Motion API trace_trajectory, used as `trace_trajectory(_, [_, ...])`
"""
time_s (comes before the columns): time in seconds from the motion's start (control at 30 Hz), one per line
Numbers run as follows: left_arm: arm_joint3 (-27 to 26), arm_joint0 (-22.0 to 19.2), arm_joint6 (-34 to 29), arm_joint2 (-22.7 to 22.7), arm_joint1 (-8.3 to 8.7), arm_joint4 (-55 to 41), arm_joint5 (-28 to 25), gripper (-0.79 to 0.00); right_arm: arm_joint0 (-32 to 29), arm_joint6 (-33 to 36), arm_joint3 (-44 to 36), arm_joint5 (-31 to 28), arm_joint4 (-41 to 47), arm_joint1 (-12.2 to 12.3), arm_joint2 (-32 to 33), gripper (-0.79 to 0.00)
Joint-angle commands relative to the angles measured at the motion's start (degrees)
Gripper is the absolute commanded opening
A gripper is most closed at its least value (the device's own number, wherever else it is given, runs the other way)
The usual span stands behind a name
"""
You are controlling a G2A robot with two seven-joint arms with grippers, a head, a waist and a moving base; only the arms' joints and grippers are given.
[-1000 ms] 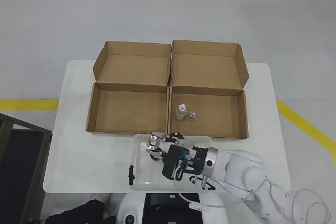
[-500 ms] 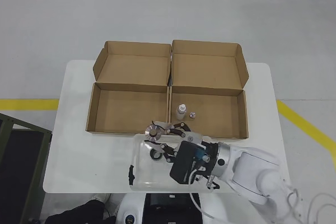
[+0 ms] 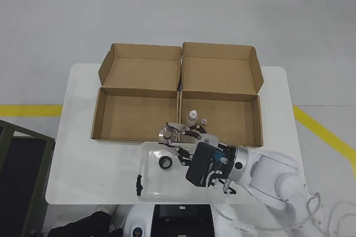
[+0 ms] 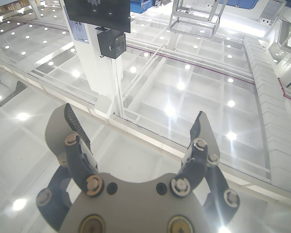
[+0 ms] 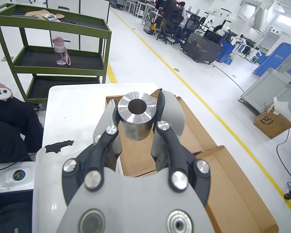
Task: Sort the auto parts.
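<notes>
So far you have two small pieces lying in the right box (image 3: 231, 121): a white bottle-shaped part (image 3: 193, 115) and a little metal piece (image 3: 204, 121) just beside it, both at that box's 9 o'clock end. The left box (image 3: 136, 115) shows bare cardboard floor. Your right gripper (image 5: 137, 104) is clamped on a hollow metal cylinder (image 5: 135, 124), held above the boxes' near walls, close to the seam between them and seemingly on the left-box side. A dark ring (image 3: 165, 162) waits in the tray (image 3: 143, 178) at the 6 o'clock edge of the table (image 3: 77, 154), so I judge the sort roughly midway. Your left gripper (image 4: 133, 111) has its fingers spread wide, points at the ceiling and holds nothing. Mind the cardboard wall under the cylinder and the shared wall at its 3 o'clock. Toward 11 o'clock the left box's floor lies open, and the raised lids (image 3: 145, 74) stand along the far side.
</notes>
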Motion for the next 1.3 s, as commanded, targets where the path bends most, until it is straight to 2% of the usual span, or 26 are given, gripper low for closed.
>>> trace_trajectory(0.0, [0.0, 0.0, 0.0, 0.0, 0.0, 0.0, 0.0, 0.0, 0.3, 0.1, 1.4, -0.6, -0.3, -0.1, -0.6, -0.785])
trace_trajectory(0.23, [0.0, 0.0, 0.0, 0.0, 0.0, 0.0, 0.0, 0.0, 2.2, 0.4, 7.6, -1.1, -1.7, -0.7, -4.9, -0.785])
trace_trajectory(0.43, [0.0, 0.0, 0.0, 0.0, 0.0, 0.0, 0.0, 0.0, 6.2, 1.2, 14.8, -0.2, -2.4, -2.0, -10.1, -0.785])
trace_trajectory(0.73, [0.0, 0.0, 0.0, 0.0, 0.0, 0.0, 0.0, 0.0, 12.5, 2.4, 23.0, 2.7, -2.6, -4.7, -17.2, -0.785])
trace_trajectory(1.27, [0.0, 0.0, 0.0, 0.0, 0.0, 0.0, 0.0, 0.0, 23.4, 2.4, 35.3, 7.8, -1.0, -10.1, -24.5, -0.785])
